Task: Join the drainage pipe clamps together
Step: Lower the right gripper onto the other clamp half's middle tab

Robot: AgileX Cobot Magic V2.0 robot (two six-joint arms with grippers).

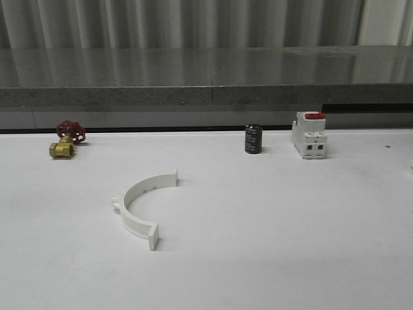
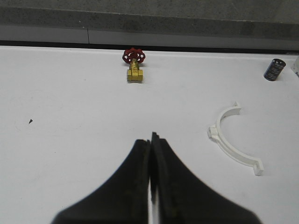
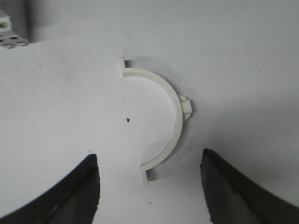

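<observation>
— Your left gripper [image 2: 152, 140] hovers over bare table [image 1: 271, 245], fingers pressed together, nothing between them?
— Yes. Your right gripper [image 3: 149, 161] hangs spread wide above one clamp half [image 3: 161, 116].
— Count?
— Left to right in the front view: one valve [image 1: 64, 139], another clamp half [image 1: 139, 206] left of centre, one capacitor [image 1: 253, 139], one switch block [image 1: 309, 134].

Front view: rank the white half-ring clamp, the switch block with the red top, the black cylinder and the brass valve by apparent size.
1. White half-ring clamp, though it lies nearest the camera.
2. Switch block.
3. Brass valve with red handwheel.
4. Black cylinder.
</observation>
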